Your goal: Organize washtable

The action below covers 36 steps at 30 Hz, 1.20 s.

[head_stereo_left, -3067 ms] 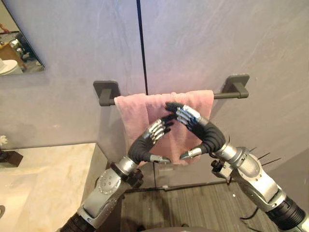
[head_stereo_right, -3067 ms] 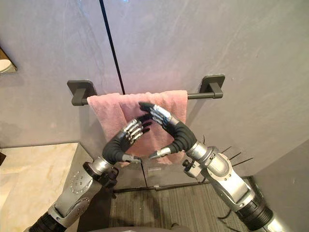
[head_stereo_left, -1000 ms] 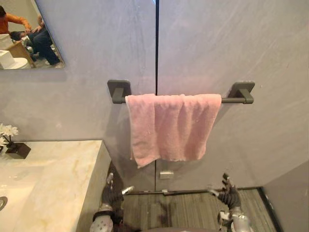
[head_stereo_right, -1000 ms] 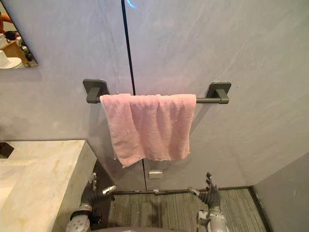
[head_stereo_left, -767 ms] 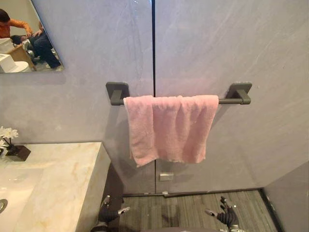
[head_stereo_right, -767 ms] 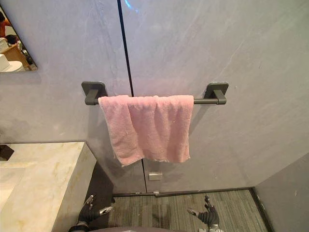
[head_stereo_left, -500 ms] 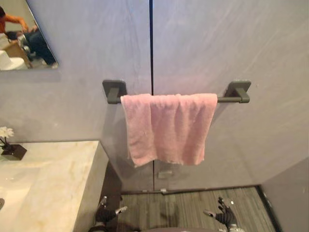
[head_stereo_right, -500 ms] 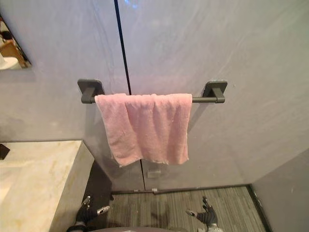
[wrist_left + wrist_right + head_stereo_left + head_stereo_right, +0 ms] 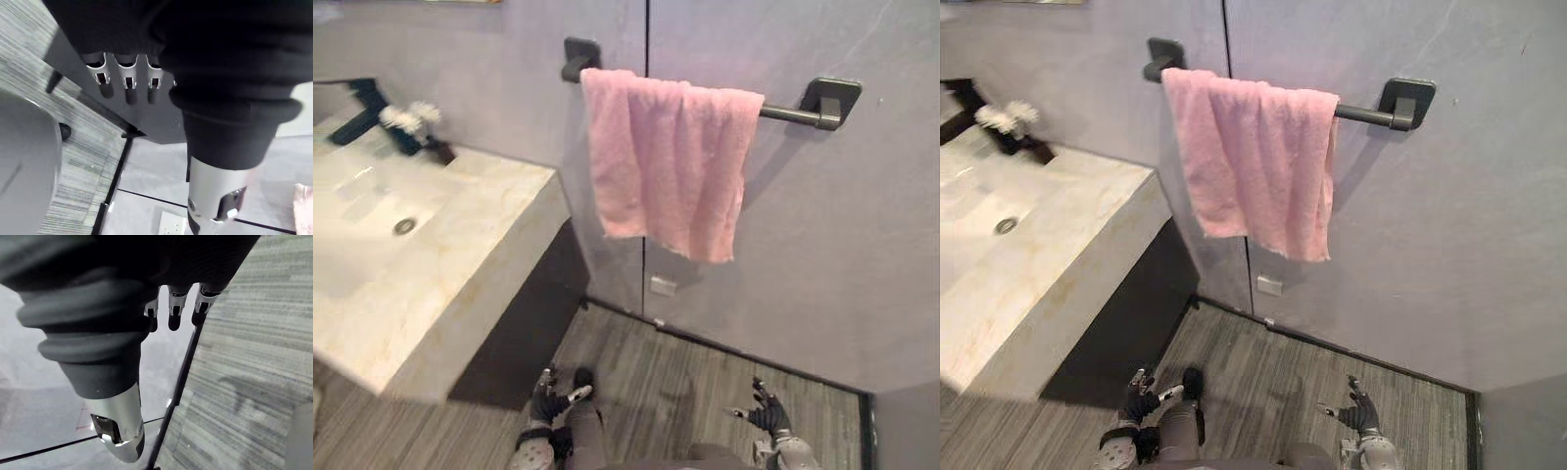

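Towel of pink terry cloth (image 9: 671, 162) is hanging soft, likely light; you'd be pinching its lower hem; left robot hand (image 9: 551, 394), right robot hand (image 9: 766, 418) hanging open, empty.

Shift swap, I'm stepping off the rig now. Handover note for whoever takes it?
Left hand: open, empty, low by the floor. Right hand: open, empty, also low.
Pink towel hangs draped over the wall bar, lower edge uneven.
Washtable carries a small flower decoration near the dark faucet.
Done: towel hung.
Left: probably a check of the counter top.
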Motion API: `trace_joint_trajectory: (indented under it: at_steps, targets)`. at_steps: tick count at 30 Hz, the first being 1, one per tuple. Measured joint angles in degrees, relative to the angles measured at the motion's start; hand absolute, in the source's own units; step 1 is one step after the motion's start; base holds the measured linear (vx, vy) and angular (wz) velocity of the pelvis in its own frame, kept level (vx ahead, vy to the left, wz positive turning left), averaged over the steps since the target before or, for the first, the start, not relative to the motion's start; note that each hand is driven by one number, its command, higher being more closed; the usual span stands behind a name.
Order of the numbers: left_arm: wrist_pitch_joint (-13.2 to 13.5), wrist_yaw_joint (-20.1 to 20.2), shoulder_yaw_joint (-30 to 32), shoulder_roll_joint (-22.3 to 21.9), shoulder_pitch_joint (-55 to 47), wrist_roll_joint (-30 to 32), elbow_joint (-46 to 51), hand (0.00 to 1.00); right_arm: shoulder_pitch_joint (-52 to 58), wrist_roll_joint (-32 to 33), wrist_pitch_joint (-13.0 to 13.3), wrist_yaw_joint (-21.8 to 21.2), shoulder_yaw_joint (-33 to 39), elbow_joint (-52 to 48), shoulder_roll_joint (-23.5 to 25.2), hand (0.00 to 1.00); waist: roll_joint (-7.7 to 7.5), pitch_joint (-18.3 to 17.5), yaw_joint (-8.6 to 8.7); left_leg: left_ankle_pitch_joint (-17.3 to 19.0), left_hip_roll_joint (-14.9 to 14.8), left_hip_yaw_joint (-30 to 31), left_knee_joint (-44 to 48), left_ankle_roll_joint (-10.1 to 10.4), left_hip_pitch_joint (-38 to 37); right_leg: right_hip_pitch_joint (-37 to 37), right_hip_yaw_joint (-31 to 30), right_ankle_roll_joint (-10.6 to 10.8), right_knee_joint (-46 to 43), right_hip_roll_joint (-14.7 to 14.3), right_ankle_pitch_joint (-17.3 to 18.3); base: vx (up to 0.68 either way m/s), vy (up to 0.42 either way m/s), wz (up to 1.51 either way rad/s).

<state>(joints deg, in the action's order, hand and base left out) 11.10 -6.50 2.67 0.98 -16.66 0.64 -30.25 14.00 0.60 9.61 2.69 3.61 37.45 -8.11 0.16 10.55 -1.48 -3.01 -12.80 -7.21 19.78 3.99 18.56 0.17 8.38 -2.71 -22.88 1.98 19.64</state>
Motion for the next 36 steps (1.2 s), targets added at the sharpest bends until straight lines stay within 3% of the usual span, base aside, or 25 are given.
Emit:
trace_joint_trajectory:
  at_steps: [2, 5, 6, 7, 8, 10, 13, 18, 24, 26, 27, 28, 29, 30, 33, 35, 36]
  targets:
    - [0.1, 0.0, 0.0, 0.4, 0.5, 0.0, 1.7, 0.00, 0.0, 0.5, 0.0, 0.0, 0.3, 0.1, 0.0, 0.00, 0.10, -0.2, 0.59, 5.7, -2.2, -4.6, 9.5, -1.4, -3.1, 0.3, 4.7, -0.2, 4.7, 0.3, -4.3, -0.24, -0.071, 1.09]
    - [0.1, 0.1, -0.3, 0.7, 2.9, 0.1, 0.6, 0.00, -0.6, 1.2, 0.1, -0.1, 3.1, 2.5, 0.6, 0.00, 0.43, -0.5, 1.09, 9.7, -4.3, -8.4, 7.5, -1.2, -13.6, 0.3, 11.6, -0.1, 7.7, 1.5, -7.4, -0.17, 0.025, 1.11]
    - [0.1, 0.1, -0.7, 0.8, 3.7, 0.1, 0.2, 0.00, -1.0, 1.3, 0.1, -0.1, 3.6, 3.1, 0.8, 0.00, 0.41, -0.5, 1.62, 9.7, -4.2, -8.9, 5.6, -1.0, -15.3, 0.3, 12.8, 0.2, 8.0, 1.8, -7.6, -0.18, 0.105, 1.64]
    - [0.1, 0.2, -1.1, 1.0, 4.6, 0.1, 0.1, 0.00, -1.6, 1.7, 0.0, -0.1, 4.5, 4.5, 0.9, 0.00, 1.00, -1.0, 3.04, 8.2, -4.1, -10.6, -2.2, 0.1, -19.7, 0.3, 15.7, 1.2, 9.2, 2.1, -8.6, -0.17, 0.176, 1.56]
    - [0.1, 0.2, -1.3, 1.3, 5.4, 0.2, -0.4, 0.00, -2.5, 1.8, 0.0, 0.0, 6.1, 4.6, 0.8, 0.00, 2.75, -2.1, 4.12, 5.7, -2.6, -10.3, -13.6, 4.4, -23.4, -0.5, 17.6, 2.2, 11.0, 1.8, -10.3, -0.17, 0.221, 1.36]
    - [0.1, 0.2, -1.8, 3.7, 6.3, 0.4, -1.6, 0.00, -4.4, 2.1, 0.2, 0.2, 6.5, 6.5, 1.4, 0.00, 2.56, -2.2, 3.53, 5.5, -1.6, -10.1, -19.1, 4.7, -24.3, -0.8, 17.9, 3.1, 13.6, 1.1, -13.1, -0.16, 0.245, 0.45]
    - [-0.5, 0.2, -1.9, 7.8, 4.5, 1.4, -3.2, 0.00, -4.7, 2.2, 0.0, 0.4, 7.1, 8.4, 3.9, 0.00, 0.56, -3.2, 3.53, 5.4, 1.0, -9.9, -18.2, 3.8, -23.4, 0.8, 16.4, 4.6, 17.5, 2.8, -16.7, -0.15, 0.210, 0.04]
    - [-0.6, 0.2, 0.2, 8.7, 4.1, 1.7, -5.4, 0.00, -3.3, 2.1, -0.2, 0.5, 7.1, 8.7, 3.8, 0.00, 0.14, -3.6, 3.77, 5.0, 4.7, -6.7, -18.1, 1.1, -22.0, 0.8, 10.2, 5.8, 18.0, 4.3, -16.7, -0.12, 0.117, 0.32]
    - [-0.5, -0.1, 3.3, 5.3, 3.3, -1.4, -5.9, 0.00, -3.5, 2.1, -1.2, 1.0, 6.3, 8.7, 3.8, 0.00, 0.84, -2.6, 2.88, 4.8, 8.2, 2.4, -15.4, -1.3, -15.6, -0.1, 12.9, 7.6, 13.6, 6.6, -11.1, -0.05, 0.030, 0.99]
    - [-0.6, -0.2, 4.7, 4.9, 2.9, -3.6, -5.9, 0.00, -3.5, 2.1, -1.1, 1.1, 6.1, 8.1, 4.5, 0.00, 0.42, -2.3, 2.37, 4.5, 8.7, -0.9, -14.0, -4.2, -13.6, 1.1, 17.7, 8.2, 12.6, 9.1, -10.2, 0.08, 0.051, 1.44]
    - [-0.6, -0.2, 5.6, 4.8, 2.9, -5.0, -5.9, 0.00, -3.2, 2.1, -1.1, 1.4, 6.1, 7.9, 4.9, 0.00, 0.01, -2.0, 2.52, 5.5, 7.2, -9.8, -12.4, -6.9, -12.7, 2.6, 22.0, 8.5, 12.5, 10.5, -10.7, 0.11, 0.081, 1.41]
    - [-0.6, -0.2, 6.1, 4.8, 2.8, -5.5, -6.0, 0.00, -2.9, 2.0, -1.1, 1.5, 6.0, 7.6, 5.0, 0.00, 0.01, -2.0, 2.58, 5.6, 6.0, -14.4, -11.3, -6.9, -12.5, 3.4, 24.1, 8.6, 12.1, 11.1, -10.8, 0.18, 0.119, 1.73]
    - [-0.6, -0.3, 6.8, 4.8, 2.5, -6.7, -6.5, 0.00, -3.1, 2.0, -1.1, 1.8, 5.8, 6.5, 4.9, 0.00, -0.06, -2.0, 2.83, 5.5, 4.6, -22.8, -9.5, -6.3, -12.0, 4.5, 27.2, 8.6, 11.8, 12.1, -10.8, 0.20, 0.151, 1.54]
    - [-0.6, -0.8, 7.0, 4.9, 1.6, -6.9, -6.5, 0.00, -3.9, 1.6, -1.0, 2.2, 5.9, 5.8, 4.8, 0.00, -0.27, -1.9, 3.24, 5.1, 4.7, -27.8, -8.8, -5.8, -11.5, 5.2, 28.6, 8.6, 11.5, 13.0, -10.8, 0.26, 0.205, 1.60]
    - [-0.6, -1.3, 7.6, 6.1, 1.1, -7.3, -8.7, 0.00, -6.6, 0.9, -0.9, 2.4, 5.2, 5.5, 4.9, 0.00, -0.83, -0.5, 3.17, 5.4, 5.4, -26.0, -8.6, -6.1, -12.7, 5.4, 27.9, 8.4, 7.2, 13.9, -10.2, 0.20, 0.105, 0.82]
    - [-0.7, -1.4, 9.0, 7.0, 1.1, -7.3, -10.5, 0.00, -7.0, 0.7, -0.7, 2.3, 4.4, 5.1, 6.2, 0.00, -1.97, -0.4, 3.29, 6.1, 5.9, -25.3, -7.6, -5.8, -12.7, 6.4, 24.8, 8.9, 14.0, 12.1, -10.5, 0.11, -0.038, 0.40]
    - [-0.8, -1.4, 9.0, 7.0, 1.1, -7.3, -11.2, 0.00, -7.1, 0.5, -0.6, 2.3, 4.3, 4.5, 5.9, 0.00, -3.19, -0.1, 3.32, 9.9, 6.0, -24.7, -5.0, -4.8, -13.0, 7.6, 24.2, 10.2, 15.5, 12.6, -12.0, 0.13, 0.025, 0.10]
